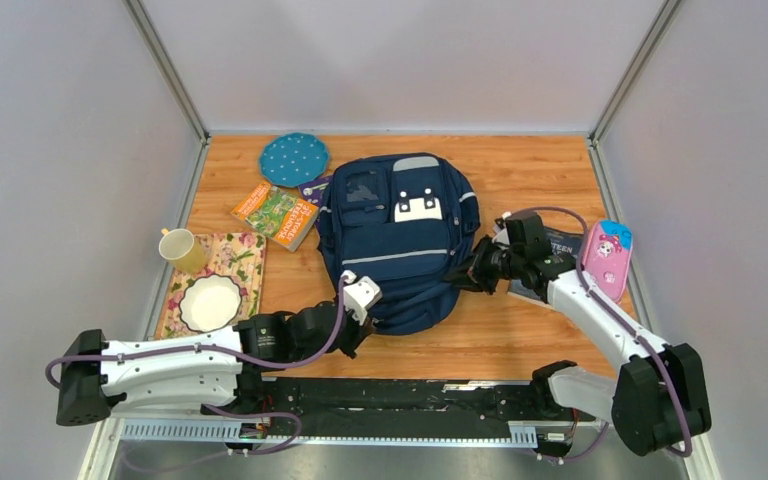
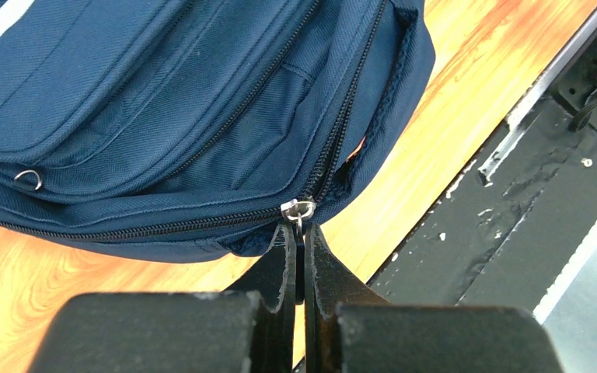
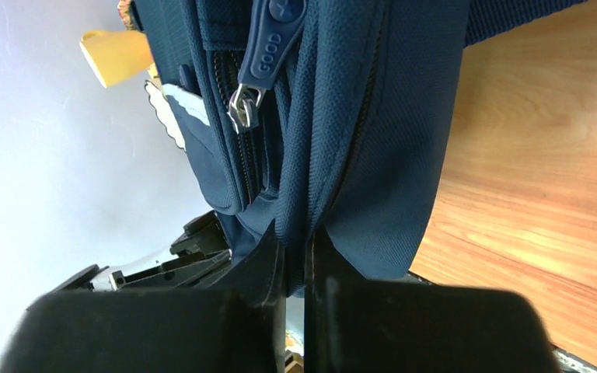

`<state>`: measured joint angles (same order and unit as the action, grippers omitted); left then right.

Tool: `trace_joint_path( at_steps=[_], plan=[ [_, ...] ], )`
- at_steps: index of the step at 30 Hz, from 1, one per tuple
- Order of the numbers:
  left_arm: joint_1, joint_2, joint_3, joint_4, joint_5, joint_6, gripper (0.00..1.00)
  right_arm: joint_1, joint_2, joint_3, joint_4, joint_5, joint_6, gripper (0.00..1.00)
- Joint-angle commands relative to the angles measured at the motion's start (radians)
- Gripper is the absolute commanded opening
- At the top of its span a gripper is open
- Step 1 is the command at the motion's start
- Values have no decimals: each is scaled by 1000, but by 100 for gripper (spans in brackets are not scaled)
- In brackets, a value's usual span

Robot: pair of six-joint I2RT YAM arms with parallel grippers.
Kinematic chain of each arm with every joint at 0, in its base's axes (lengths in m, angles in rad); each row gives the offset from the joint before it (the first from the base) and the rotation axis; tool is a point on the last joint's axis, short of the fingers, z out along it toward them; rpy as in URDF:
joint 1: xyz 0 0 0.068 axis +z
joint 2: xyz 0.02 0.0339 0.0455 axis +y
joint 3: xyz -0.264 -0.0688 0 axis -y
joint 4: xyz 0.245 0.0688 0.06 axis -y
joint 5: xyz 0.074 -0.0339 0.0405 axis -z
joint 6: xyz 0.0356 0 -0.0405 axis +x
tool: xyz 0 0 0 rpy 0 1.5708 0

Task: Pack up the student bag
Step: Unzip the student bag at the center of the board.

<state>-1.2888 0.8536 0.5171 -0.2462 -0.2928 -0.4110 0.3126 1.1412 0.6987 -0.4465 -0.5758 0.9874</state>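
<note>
The student bag [image 1: 400, 240], a navy blue backpack with a thin grey stripe and a white patch, lies flat in the middle of the wooden table. My left gripper [image 1: 360, 300] is at the bag's near end. In the left wrist view its jaws [image 2: 299, 233] are shut on the small metal zipper pull [image 2: 299, 210] of the bag's [image 2: 163, 116] long zipper. My right gripper [image 1: 482, 268] is at the bag's right side. In the right wrist view it [image 3: 295, 237] is shut on a fold of the bag's fabric [image 3: 373, 116] beside a zipper.
Left of the bag lie a colourful book [image 1: 275, 213], a round blue dotted item [image 1: 293, 158], a yellow mug [image 1: 182, 248] and a floral mat [image 1: 235, 255] with a white bowl [image 1: 210, 302]. A dark book [image 1: 563, 243] and a pink pencil case [image 1: 606, 258] lie at the right.
</note>
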Motion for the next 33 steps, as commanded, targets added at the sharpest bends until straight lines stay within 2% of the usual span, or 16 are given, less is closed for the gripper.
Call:
trace_joint_path(
  at_steps=[1,2,3,4,6,7,8,9,11,13,16,17,19,23,28,33],
  plan=[
    [-20,-4,-15,-26,116,-41,0,-47,17,137,69,104,-160,13],
    [-20,5,-15,45,144,-52,0,-50,29,180,-10,87,-180,47],
    [-20,18,-14,77,156,-52,0,-50,40,208,-71,82,-250,65],
    [-20,53,-8,105,165,-52,0,-46,34,222,-124,109,-275,73],
    [-20,96,35,134,172,-46,0,-50,-16,228,-282,210,-303,78],
    [-20,142,50,140,175,-43,0,-49,-99,216,-319,300,-296,81],
    [-20,160,66,153,188,-28,0,-47,-157,197,-368,326,-279,84],
    [-20,176,92,159,196,-19,0,-49,-211,147,-376,326,-250,86],
    [-20,209,107,189,213,-6,0,-43,-375,60,-292,182,-118,89],
    [-20,237,127,206,215,9,0,1,-472,-66,-241,116,70,89],
    [-20,274,167,209,219,43,0,101,-635,-183,-210,157,224,89],
    [-20,282,175,216,228,50,0,123,-697,-214,-171,163,329,89],
    [-20,306,192,228,247,54,0,192,-733,-269,-121,215,400,89],
    [-20,337,212,240,285,57,0,266,-697,-262,-98,274,465,89],
    [-20,338,213,264,284,60,0,368,-531,-254,15,326,487,89],
    [-20,335,222,262,277,75,0,402,-414,-294,120,338,549,86]
  ],
)
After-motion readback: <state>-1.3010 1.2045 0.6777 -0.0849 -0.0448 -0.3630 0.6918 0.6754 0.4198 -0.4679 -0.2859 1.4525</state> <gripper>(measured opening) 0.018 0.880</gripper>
